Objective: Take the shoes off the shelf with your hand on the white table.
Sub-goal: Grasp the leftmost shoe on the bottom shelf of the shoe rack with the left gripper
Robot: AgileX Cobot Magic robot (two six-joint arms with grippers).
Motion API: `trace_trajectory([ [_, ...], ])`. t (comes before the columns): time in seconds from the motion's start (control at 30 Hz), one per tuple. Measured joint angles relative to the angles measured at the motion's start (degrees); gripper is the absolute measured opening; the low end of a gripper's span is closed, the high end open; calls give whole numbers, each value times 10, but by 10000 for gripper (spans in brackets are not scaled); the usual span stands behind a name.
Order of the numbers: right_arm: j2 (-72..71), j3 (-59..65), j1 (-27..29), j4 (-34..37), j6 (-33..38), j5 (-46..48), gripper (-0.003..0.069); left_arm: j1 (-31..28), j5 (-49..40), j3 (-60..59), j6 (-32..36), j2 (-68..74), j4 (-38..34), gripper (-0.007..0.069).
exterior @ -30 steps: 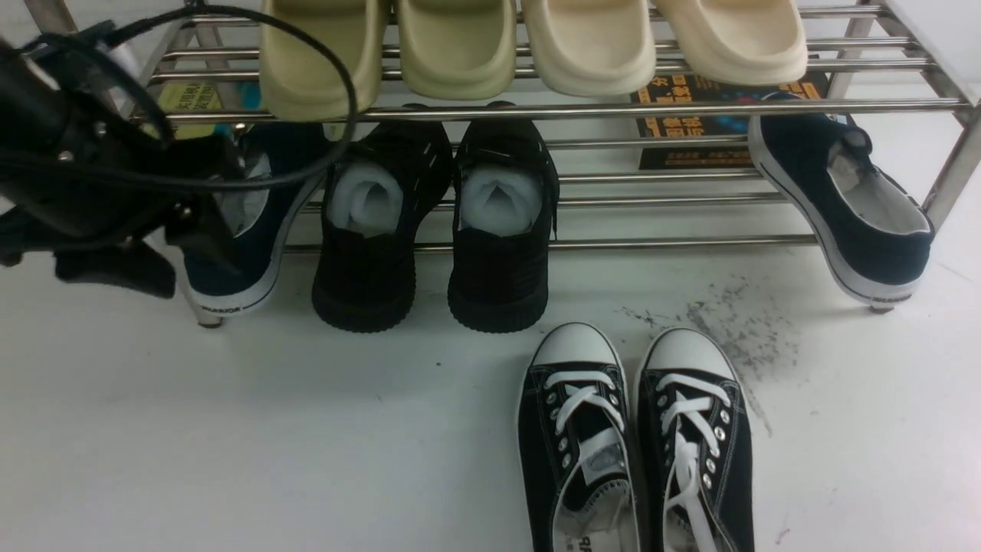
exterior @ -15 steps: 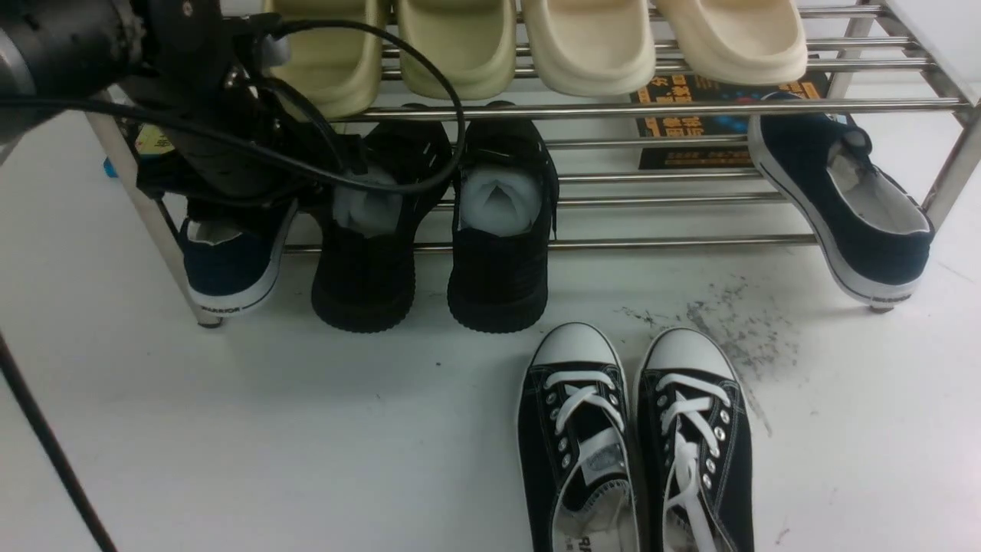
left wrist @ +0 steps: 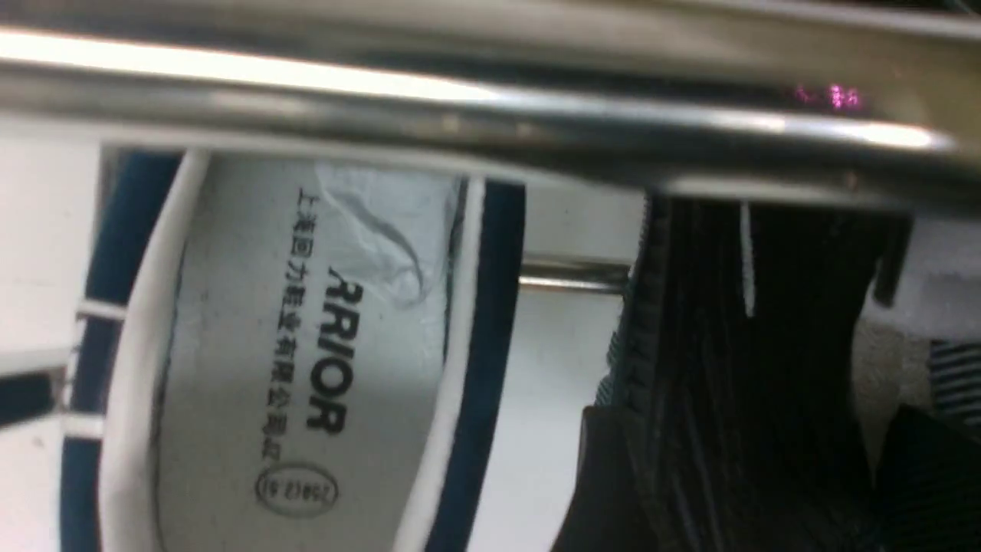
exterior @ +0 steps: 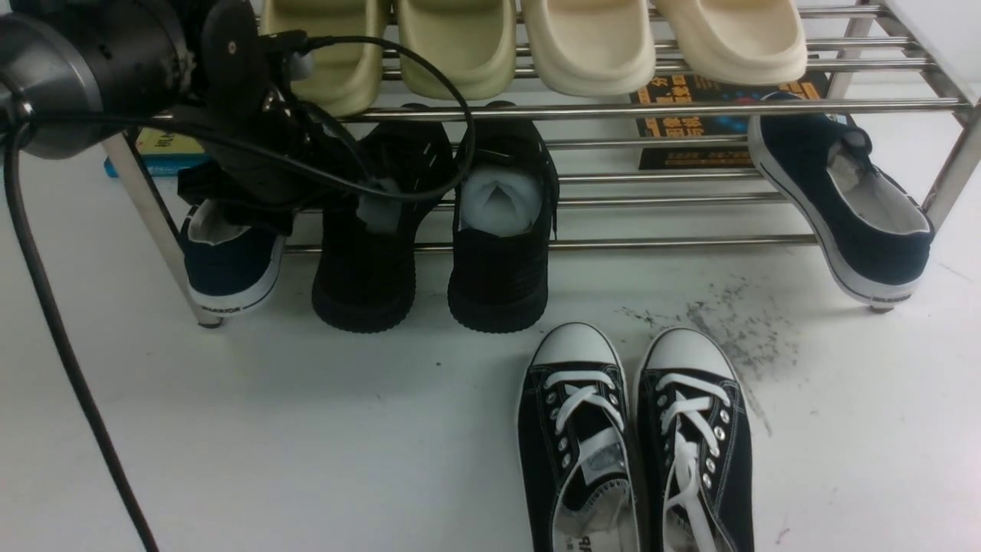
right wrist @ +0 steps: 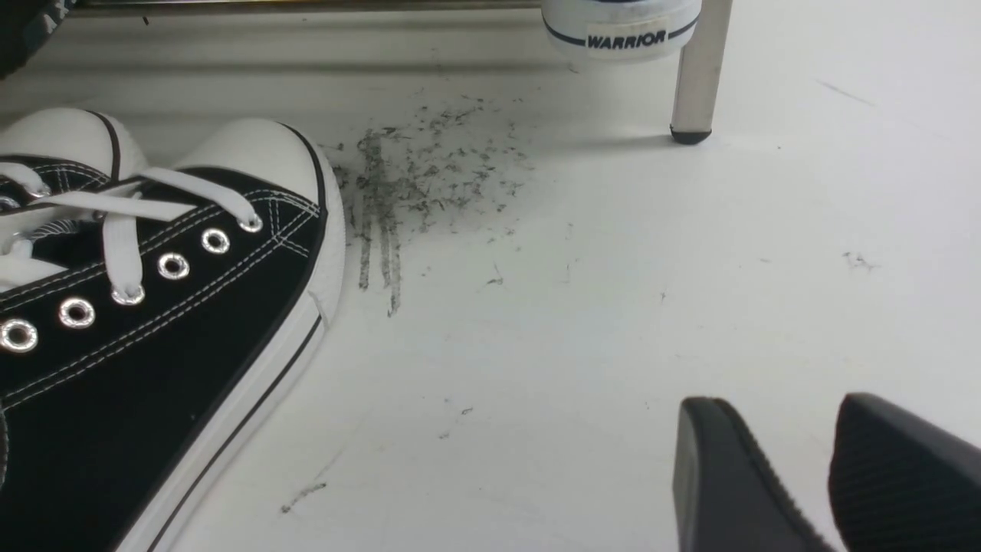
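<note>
The two black knit shoes [exterior: 364, 268] [exterior: 498, 261] stand side by side on the lower tier of the steel shelf [exterior: 651, 110], white stuffing inside. My left gripper [exterior: 368, 201] reaches under the top tier into the left shoe's opening. In the left wrist view my left gripper [left wrist: 766, 429] is open, with its fingers [left wrist: 605, 460] astride the shoe's black side wall [left wrist: 766, 307], one outside and one on the stuffing. My right gripper [right wrist: 797, 418] is open and empty, low over the white table [right wrist: 613, 307]. It is out of the front view.
Black canvas sneakers with white toe caps [exterior: 636, 437] stand on the table in front. Navy slip-ons sit at the shelf's left [exterior: 230, 268] and right [exterior: 851, 207] ends. Cream slides [exterior: 536, 38] fill the top tier. A scuff patch [exterior: 736, 322] marks the table. A shelf leg [right wrist: 701, 69] stands ahead of my right gripper.
My left arm swung in from the far left, went under the top tier and down into the left black shoe's opening. The shoes have not moved.
</note>
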State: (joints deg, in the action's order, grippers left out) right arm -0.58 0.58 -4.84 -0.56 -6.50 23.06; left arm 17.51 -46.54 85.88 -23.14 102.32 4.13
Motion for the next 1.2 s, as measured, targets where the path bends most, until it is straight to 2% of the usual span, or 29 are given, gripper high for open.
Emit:
trace_trajectory([
  [0.1,0,0,0,0,0,0,237,0,-48,19,-20,0,-2,469],
  [0.13,0,0,0,0,0,0,237,0,-89,34,-28,0,1,469],
  [0.3,0,0,0,0,0,-1,237,0,-148,68,-57,-12,26,469],
  [0.8,0,0,0,0,0,-1,237,0,-97,80,-137,43,17,462],
  [1.03,0,0,0,0,0,-1,237,0,-51,84,-143,64,22,460],
  [1.2,0,0,0,0,0,-1,237,0,-40,88,-143,72,24,413],
])
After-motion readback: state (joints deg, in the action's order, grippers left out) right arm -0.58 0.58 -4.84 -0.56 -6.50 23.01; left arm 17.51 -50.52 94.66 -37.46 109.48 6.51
